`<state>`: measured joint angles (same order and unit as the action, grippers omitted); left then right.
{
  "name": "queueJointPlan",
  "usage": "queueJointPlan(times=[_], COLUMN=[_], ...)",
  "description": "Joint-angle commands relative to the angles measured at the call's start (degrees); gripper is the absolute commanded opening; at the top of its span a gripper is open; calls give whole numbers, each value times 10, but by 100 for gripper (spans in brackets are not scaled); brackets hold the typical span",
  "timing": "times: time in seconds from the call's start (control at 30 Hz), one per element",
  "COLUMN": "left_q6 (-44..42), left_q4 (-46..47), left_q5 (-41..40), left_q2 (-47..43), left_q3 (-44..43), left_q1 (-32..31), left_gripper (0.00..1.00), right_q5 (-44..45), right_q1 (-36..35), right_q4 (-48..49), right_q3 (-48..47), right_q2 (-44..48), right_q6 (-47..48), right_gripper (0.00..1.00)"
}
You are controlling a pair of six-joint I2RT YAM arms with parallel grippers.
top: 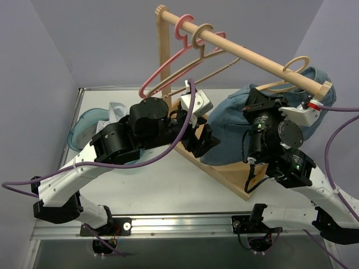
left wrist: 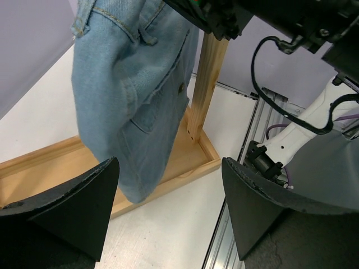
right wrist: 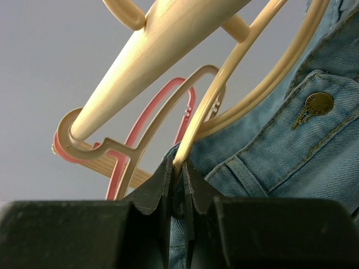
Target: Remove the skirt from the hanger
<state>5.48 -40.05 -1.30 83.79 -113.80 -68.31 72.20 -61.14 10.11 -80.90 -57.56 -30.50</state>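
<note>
The blue denim skirt (top: 230, 129) hangs from a beige hanger (top: 293, 66) at the right end of the wooden rod (top: 247, 53). My right gripper (top: 253, 96) is up at the skirt's waistband. In the right wrist view it (right wrist: 180, 168) is shut on the lower end of the hanger's arm (right wrist: 235, 73), with the skirt's denim (right wrist: 291, 151) pressed against the fingers. My left gripper (top: 202, 140) stands wide open just left of the skirt's lower part. In its wrist view the skirt (left wrist: 129, 95) hangs ahead of the gripper (left wrist: 168, 207), with nothing between the fingers.
The rack's wooden base frame (top: 235, 188) and its upright post (left wrist: 207, 84) stand right behind the skirt. A pink hanger (top: 168, 67) and another beige hanger (top: 210, 56) hang bare further left on the rod. A teal bin (top: 84, 126) sits at the table's left.
</note>
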Motion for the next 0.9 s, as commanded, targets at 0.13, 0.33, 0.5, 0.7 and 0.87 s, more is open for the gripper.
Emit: queueJointPlan(times=[0.13, 0.33, 0.5, 0.7, 0.87], left_q6=[-6, -113, -240, -238, -219], left_q4=[17, 4, -14, -60, -42], left_q5=[-29, -77, -93, -25, 3], left_q2=[-23, -13, 18, 71, 79], left_q3=[9, 2, -21, -108, -91], left_q1=[-2, -2, 3, 64, 85], left_gripper=[83, 87, 97, 97, 98], right_q5=[-27, -100, -150, -189, -194], right_q1=[61, 117, 121, 121, 121], right_q4=[14, -87, -163, -212, -243], right_q3=[-50, -86, -93, -92, -88], right_q2=[-33, -48, -39, -21, -5], right_q6=[2, -61, -111, -148, -148], right_gripper=[0, 0, 0, 0, 0])
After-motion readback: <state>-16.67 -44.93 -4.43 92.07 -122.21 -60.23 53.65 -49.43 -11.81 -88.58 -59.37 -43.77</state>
